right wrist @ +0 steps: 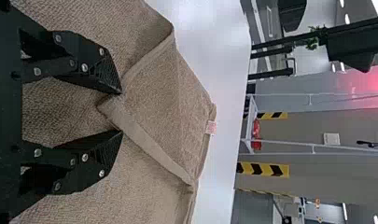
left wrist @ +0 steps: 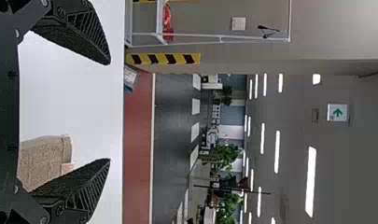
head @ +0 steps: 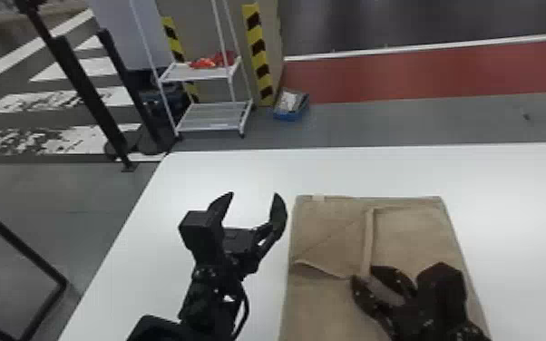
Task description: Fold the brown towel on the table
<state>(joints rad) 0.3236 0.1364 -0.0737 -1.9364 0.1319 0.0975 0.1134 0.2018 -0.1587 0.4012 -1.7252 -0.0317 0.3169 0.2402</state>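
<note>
Brown cloth, one towel (head: pixel 326 226): lower right of the head view, lying on the white table (head: pixel 222 172), already doubled into layers. Handling, as judged: light, soft, limp, with a napped surface that should grip well; not fragile, though a loose layer may ruck or slip back.

Flap (right wrist: pixel 154 100), one: turned over on top, edged with a broad hem; its free corner lies between the right gripper's fingers. Best hold: that hemmed corner, top layer only; a deeper bite could drag the layers beneath.

Label (right wrist: pixel 211 127), one, small: at the towel's far edge; no use as a hold.

Right gripper (right wrist: pixel 120 112): lower right of the head view, fingers parted around the corner, not clamped.

Left gripper (head: pixel 254 195): lower centre of the head view, beside the towel, fingers wide, nothing between them
</note>
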